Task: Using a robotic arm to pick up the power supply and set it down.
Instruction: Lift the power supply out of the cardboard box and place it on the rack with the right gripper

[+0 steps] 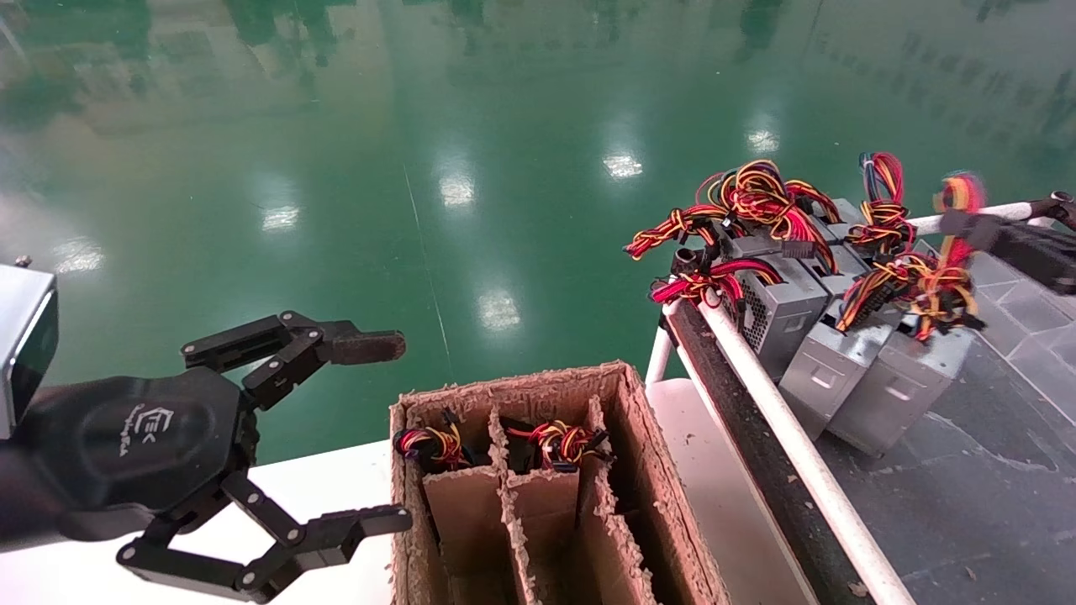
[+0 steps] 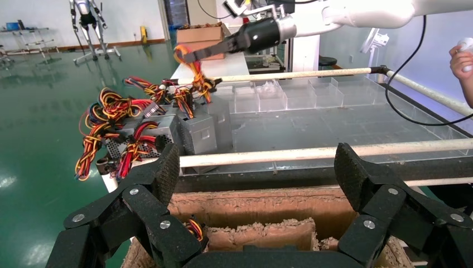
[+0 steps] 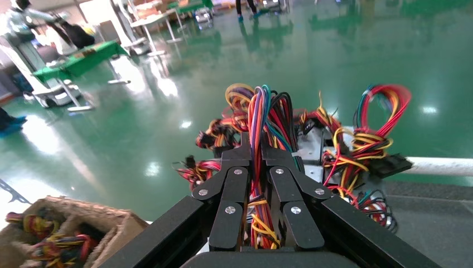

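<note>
Right end effector pinching a wire bundle at the power-supply cluster; left end effector spread beside the cardboard box.

The right end effector of the robotic arm is pressed together on the wire bundle of the power supply, which rests among at least four grey units against the white rail at the counter edge. The left end effector hangs wide open just beside the cardboard box; two of its slots show wire bundles.

bright overhead glare on the glossy green floor, motion-blurred right edge
</note>
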